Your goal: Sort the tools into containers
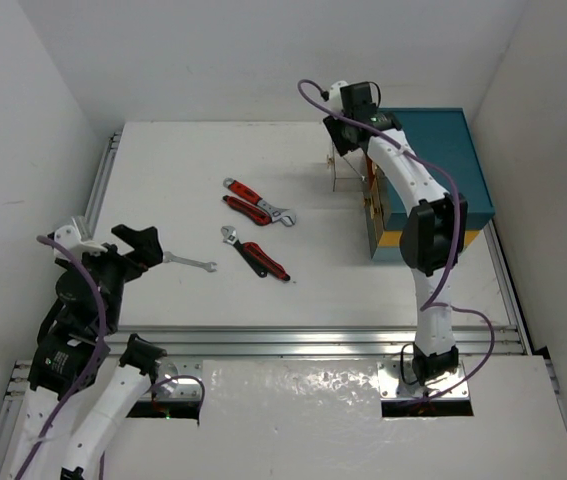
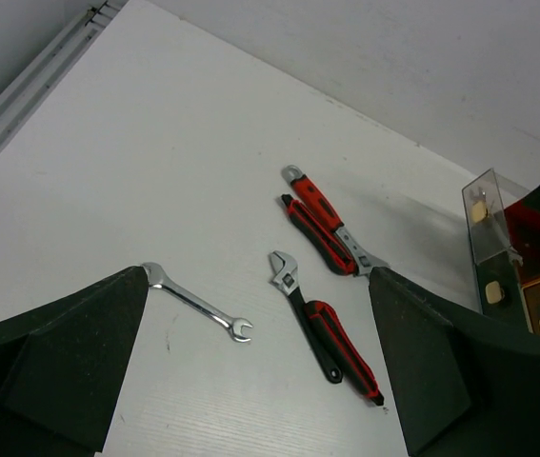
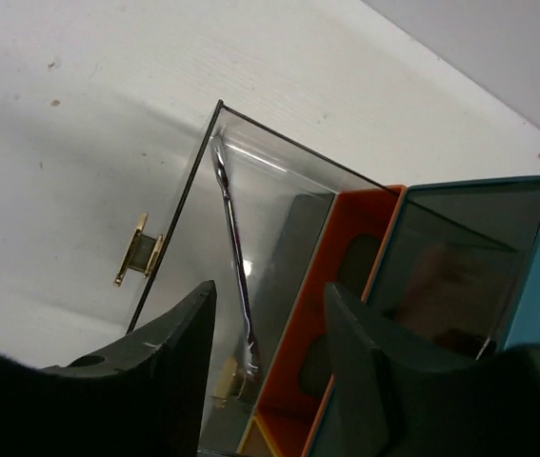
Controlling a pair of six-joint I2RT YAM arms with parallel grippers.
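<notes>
My left pincer (image 2: 250, 381) is spread wide over the thin silver open-ended spanner (image 2: 196, 302) lying flat on the white table (image 2: 136, 143). I reckon it's light, stiff and slippery, so I'd pinch mid-shank. Right pincer (image 3: 270, 333), narrowly open, hovers at the clear pulled-out drawer (image 3: 250, 286) of the teal box (image 1: 443, 160).

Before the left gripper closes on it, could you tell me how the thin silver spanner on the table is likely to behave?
The silver spanner looks like rigid metal, so probably stiff. It lies flat and thin, so it may slide rather than roll.
</notes>
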